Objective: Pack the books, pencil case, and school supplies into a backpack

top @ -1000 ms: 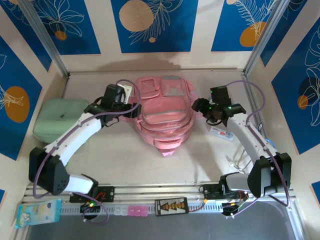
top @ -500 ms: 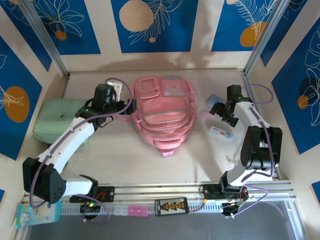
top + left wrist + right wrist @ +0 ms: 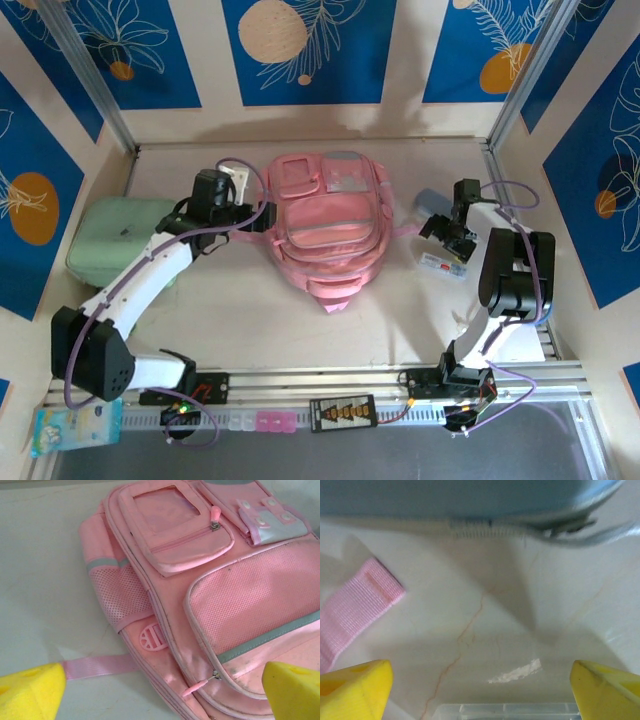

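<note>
While the pink backpack [image 3: 330, 235] lies flat on the table [image 3: 240, 310], pockets up and nearer the far edge than the near one, both arms hover beside it with nothing in their grasp. The left gripper [image 3: 161, 696], jaws spread wide, hangs over the bag's left side. Its yellow pads [image 3: 30, 692] frame a mesh side pocket [image 3: 117, 597], a zip pull [image 3: 200, 686] and a loose pink strap [image 3: 95, 666] trailing onto the tabletop. The right gripper [image 3: 481, 692], likewise released, is over bare tabletop off the bag's right side. It sits between the pale blue-grey pencil case [image 3: 470, 500] toward the far edge and a small white pack with red marking [image 3: 442, 265] toward the near edge. A second strap end [image 3: 357, 610] lies just left of its fingers. The mint-green soft case [image 3: 120, 238] sits by the left edge, partly beneath the left arm. A blue tissue pack [image 3: 75, 425] rests beyond the near-left corner.
</note>
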Available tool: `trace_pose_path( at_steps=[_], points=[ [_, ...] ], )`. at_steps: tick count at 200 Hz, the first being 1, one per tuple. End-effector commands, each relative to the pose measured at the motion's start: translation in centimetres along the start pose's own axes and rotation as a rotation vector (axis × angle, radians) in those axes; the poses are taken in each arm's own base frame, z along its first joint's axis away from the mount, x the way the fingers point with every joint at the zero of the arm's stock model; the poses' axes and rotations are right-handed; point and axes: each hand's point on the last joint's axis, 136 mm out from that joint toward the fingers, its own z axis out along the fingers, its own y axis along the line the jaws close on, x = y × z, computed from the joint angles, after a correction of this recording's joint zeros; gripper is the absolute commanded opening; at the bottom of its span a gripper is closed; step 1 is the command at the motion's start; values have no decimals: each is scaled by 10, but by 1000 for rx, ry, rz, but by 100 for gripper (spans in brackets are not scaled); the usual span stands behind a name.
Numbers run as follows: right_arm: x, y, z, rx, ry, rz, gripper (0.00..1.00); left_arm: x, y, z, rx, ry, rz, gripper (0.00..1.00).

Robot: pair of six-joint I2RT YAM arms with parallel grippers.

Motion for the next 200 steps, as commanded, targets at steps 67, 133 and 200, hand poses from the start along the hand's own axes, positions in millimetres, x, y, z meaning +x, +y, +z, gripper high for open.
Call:
trace_pose_path(
  at_steps=[67, 133, 200],
  points=[
    [72, 7, -11, -20, 123, -8, 90, 2, -4, 7, 48, 11, -6, 100],
    [80, -3, -1, 132, 123, -59, 68, 2, -8, 7, 66, 19, 5, 100],
    [78, -1, 2, 134, 125, -43, 42, 0, -26, 6, 159, 43, 50, 100]
  ],
)
